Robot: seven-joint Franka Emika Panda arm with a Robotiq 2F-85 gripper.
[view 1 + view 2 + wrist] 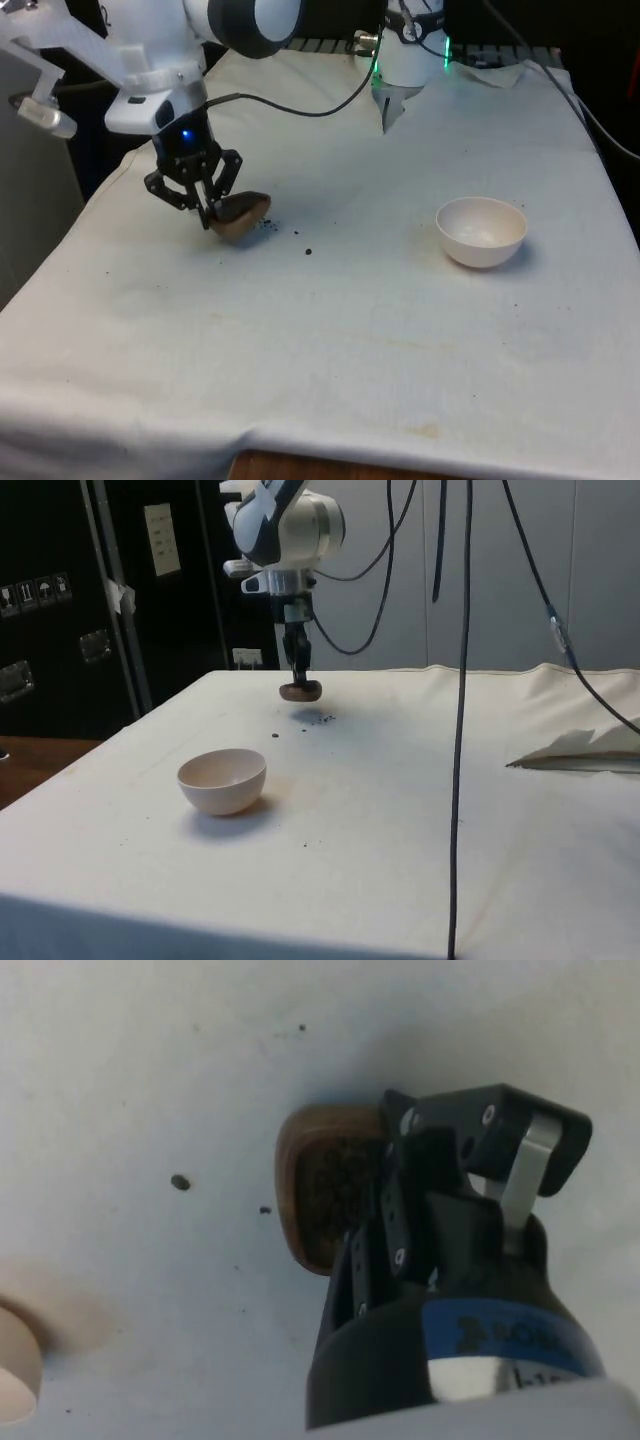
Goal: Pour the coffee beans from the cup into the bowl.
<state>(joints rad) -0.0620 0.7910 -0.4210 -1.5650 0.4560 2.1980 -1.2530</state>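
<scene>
Wooden cup [240, 215], rim pinched by closed gripper [210, 217], held tilted with beans still in; bowl [482, 232] well apart.

A cup [240, 213] sits toward the front view's left, gripped at its rim by the gripper [207, 212] above the table [330, 340]. A bowl [481, 231] stands on the table well apart, toward the front view's right. A few loose beans [308, 251] lie on the cloth between them, nearer the cup.
</scene>
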